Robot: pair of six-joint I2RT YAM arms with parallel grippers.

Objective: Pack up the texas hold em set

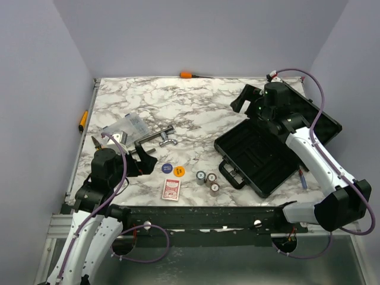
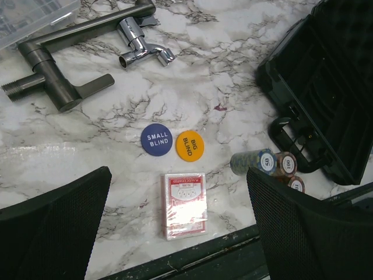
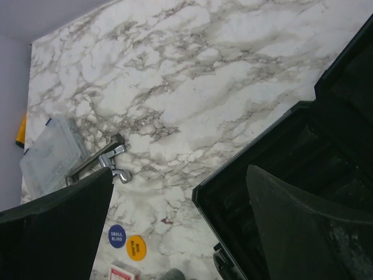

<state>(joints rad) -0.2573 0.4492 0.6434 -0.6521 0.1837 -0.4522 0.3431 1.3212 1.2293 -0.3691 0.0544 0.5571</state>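
Both claws are spread as wide as they go, and neither holds or touches anything. The left gripper (image 2: 179, 174) hangs above the near part of the marble table (image 1: 178, 101), its two fingers (image 2: 58, 224) to the left of the red-backed card deck (image 2: 184, 205), which lies flat. Just beyond the deck lie the blue disc (image 2: 156, 140) and the orange disc (image 2: 189, 145), side by side and nearly touching. To the right of them three small chip stacks (image 2: 274, 165) lie clustered near the handle (image 1: 228, 174) of the black case (image 1: 255, 160), which lies open on the right of the table. The right gripper (image 3: 179, 170) hovers over the far left edge of the case. A grey faucet (image 2: 55, 81), a chrome tap (image 2: 143, 44) and a clear box (image 2: 29, 17) lie further back on the left.
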